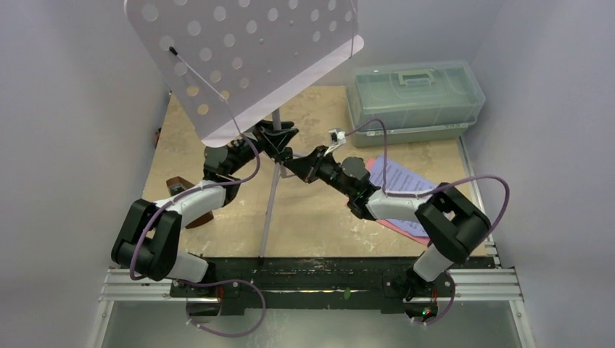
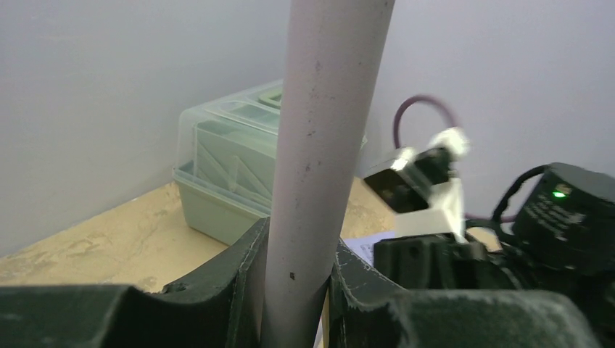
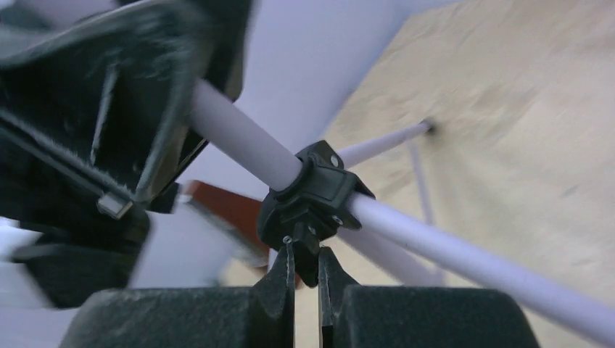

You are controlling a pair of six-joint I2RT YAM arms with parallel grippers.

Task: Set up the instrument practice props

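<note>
The right claw (image 3: 306, 267) is pinched shut on the tab of the black collar (image 3: 313, 190), where the thin legs meet. The left claw (image 2: 297, 279) clamps the lavender pole (image 2: 323, 130) just beside that collar. The music stand (image 1: 239, 58) stands in the middle of the desk (image 1: 326, 217). Its pole is roughly upright between the arms, with both equally near.

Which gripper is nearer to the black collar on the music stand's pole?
Right. The right gripper pinches a tab on the black collar, so it touches it. The left gripper is clamped around the pole a little way along from the collar, not on it.
</note>
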